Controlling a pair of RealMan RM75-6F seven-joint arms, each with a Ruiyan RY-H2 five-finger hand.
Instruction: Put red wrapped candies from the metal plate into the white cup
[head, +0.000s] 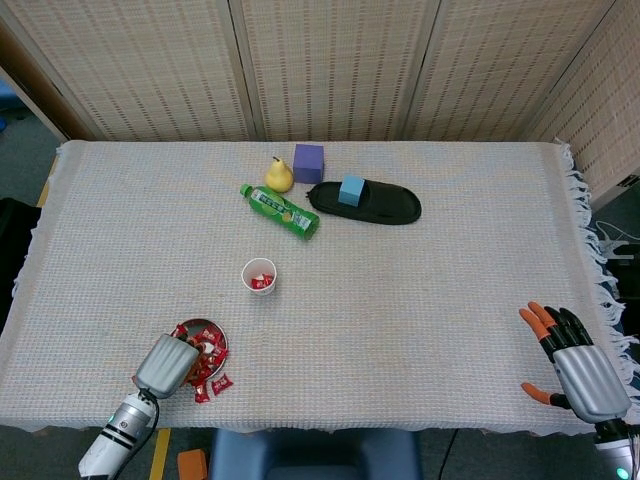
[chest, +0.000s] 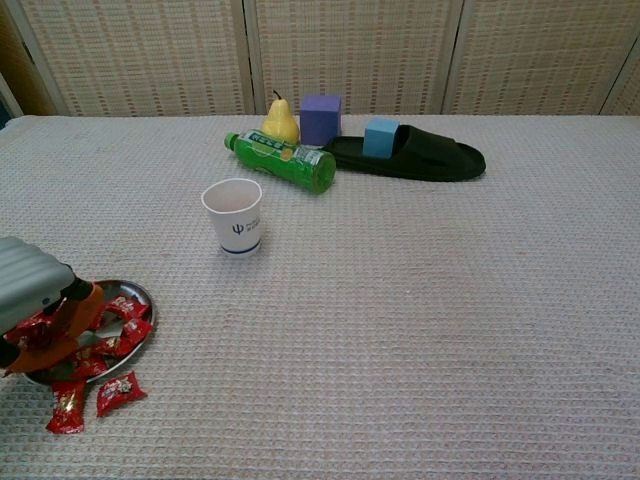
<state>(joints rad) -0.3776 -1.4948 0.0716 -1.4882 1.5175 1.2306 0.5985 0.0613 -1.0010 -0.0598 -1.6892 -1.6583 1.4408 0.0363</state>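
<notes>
— Where is your left hand?

— My left hand is over the near-left side of the metal plate, fingers reaching in among the red wrapped candies. It seems to have red wrappers between its fingertips, but I cannot tell whether it truly grips one or only rests on the pile. From the head view the back of the hand hides most of the fingers.

— And the candies?

— Most lie heaped on the plate. Two have spilled onto the tablecloth just in front of it: one candy and another side by side, near the table's front edge.

— The cup?

— The white cup stands upright, farther in and to the right of the plate, well apart from my hand. From above I can see a red candy inside it.

— Your right hand?

— My right hand hovers at the table's far right edge, released, fingers spread, holding nothing.

— What else is on the table?

— At the back: a green bottle on its side, a pear, a purple cube, and a black slipper with a blue cube on it.
</notes>
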